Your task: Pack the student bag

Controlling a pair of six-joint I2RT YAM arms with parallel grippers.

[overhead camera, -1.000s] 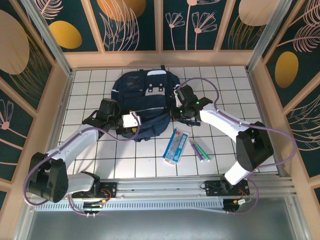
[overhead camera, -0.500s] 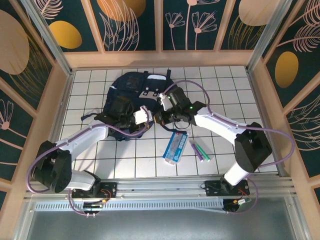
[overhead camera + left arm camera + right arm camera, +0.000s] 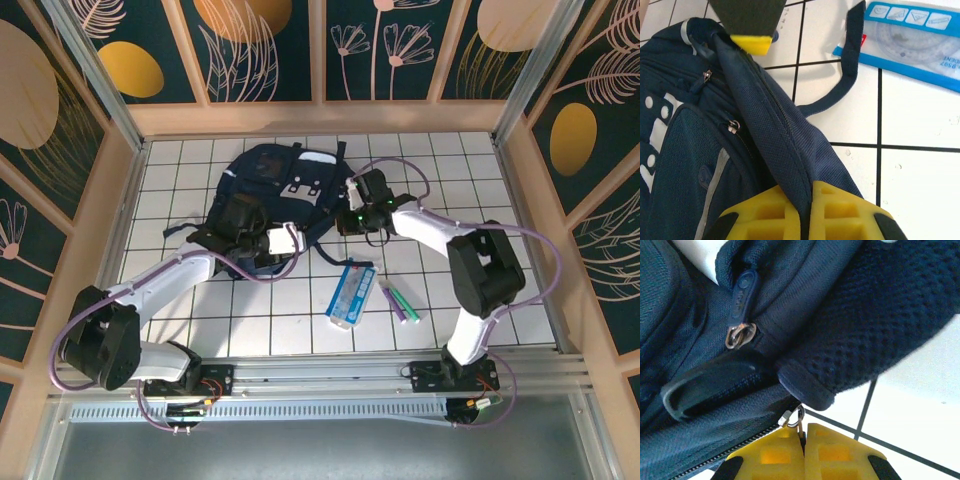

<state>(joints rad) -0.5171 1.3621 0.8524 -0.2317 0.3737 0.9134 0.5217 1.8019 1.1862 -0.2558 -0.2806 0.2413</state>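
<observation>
Clamping a fold of the student bag (image 3: 270,185) along its near edge, my left gripper (image 3: 806,202) was closed on the fabric. My right gripper (image 3: 804,432) was pinched tight on a metal zip pull (image 3: 797,417) at the bag's right side. The bag lay flat, far-centre on the tiled table (image 3: 450,160).

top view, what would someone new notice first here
The navy student bag lies at the far middle of the table. The left gripper is shut on a fold of its fabric, and the right gripper pinches a zipper pull. A blue geometry set and pens lie nearer, to the right.
</observation>
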